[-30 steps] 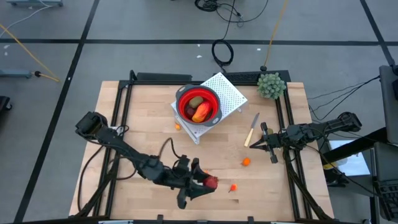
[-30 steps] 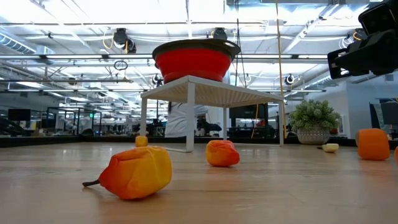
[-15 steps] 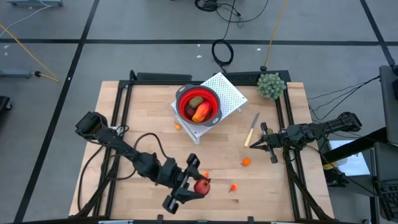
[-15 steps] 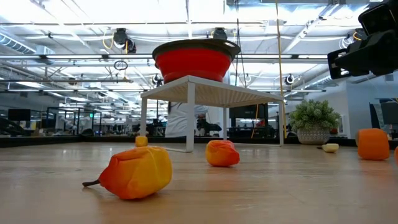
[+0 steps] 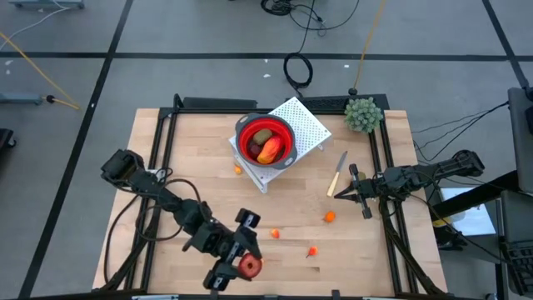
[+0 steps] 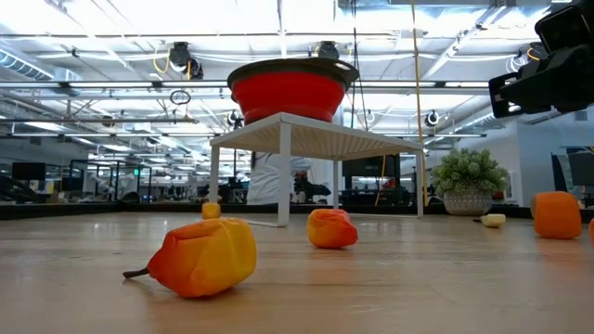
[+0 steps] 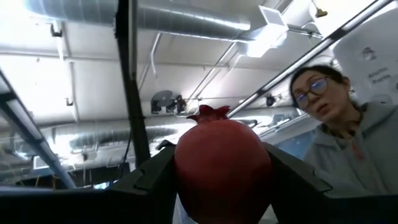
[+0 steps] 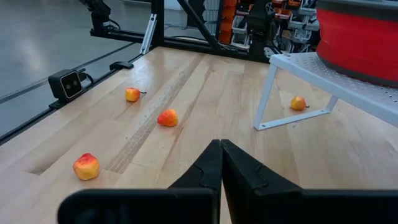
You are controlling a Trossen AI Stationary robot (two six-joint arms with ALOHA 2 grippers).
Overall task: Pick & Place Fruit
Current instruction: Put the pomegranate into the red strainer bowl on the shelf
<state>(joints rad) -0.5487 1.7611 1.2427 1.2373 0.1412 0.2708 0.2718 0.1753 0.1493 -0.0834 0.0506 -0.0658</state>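
Fruit: high view, a dark red ball (image 5: 250, 266) is clamped in the left gripper (image 5: 237, 265) near the wooden table's (image 5: 166, 150) front edge; more fruit fills the red bowl (image 5: 265, 139). Low view, an orange piece (image 6: 201, 257) lies nearest. Left wrist view, a person (image 7: 339, 134) beyond, seemingly cut off. Right wrist view, right gripper (image 8: 220, 163) fingers pressed together, empty.
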